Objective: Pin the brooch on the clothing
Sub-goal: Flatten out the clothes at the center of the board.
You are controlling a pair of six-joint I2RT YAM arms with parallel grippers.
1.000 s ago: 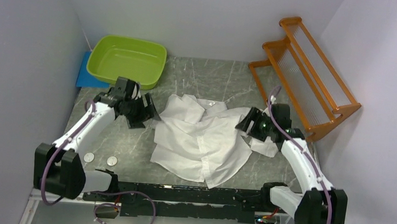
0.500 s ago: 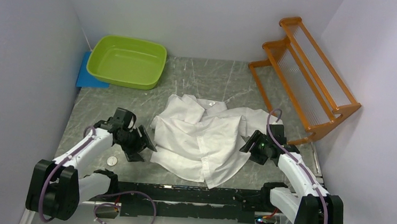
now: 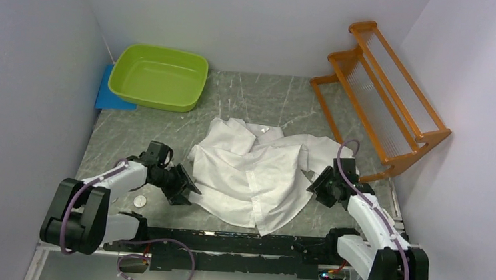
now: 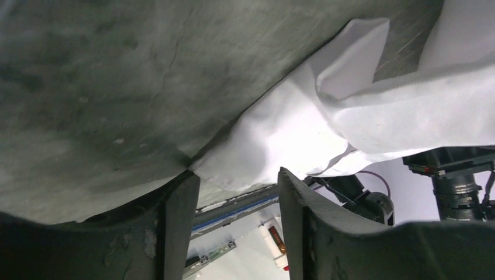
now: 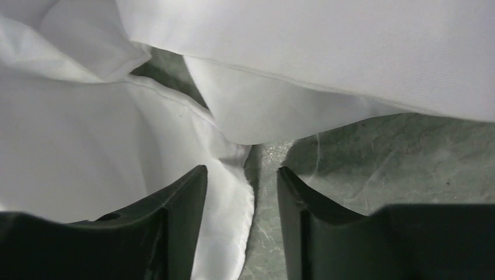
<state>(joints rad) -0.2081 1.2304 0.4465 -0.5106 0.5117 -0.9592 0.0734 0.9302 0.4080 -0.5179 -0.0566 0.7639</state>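
The white shirt lies crumpled in the middle of the grey table. My left gripper is open and low at the shirt's near left edge. In the left wrist view a shirt corner lies just ahead of the gap of the left gripper. My right gripper is open at the shirt's right edge. In the right wrist view the right gripper straddles a hem of the shirt. A small round silvery disc, possibly the brooch, lies by my left arm.
A green basin on a blue mat stands at the back left. An orange wooden rack stands at the back right. White walls close in both sides.
Both arms have pulled back toward the near edge and dropped low to the shirt's left and right edges. One of two silvery discs is now hidden by my left arm.
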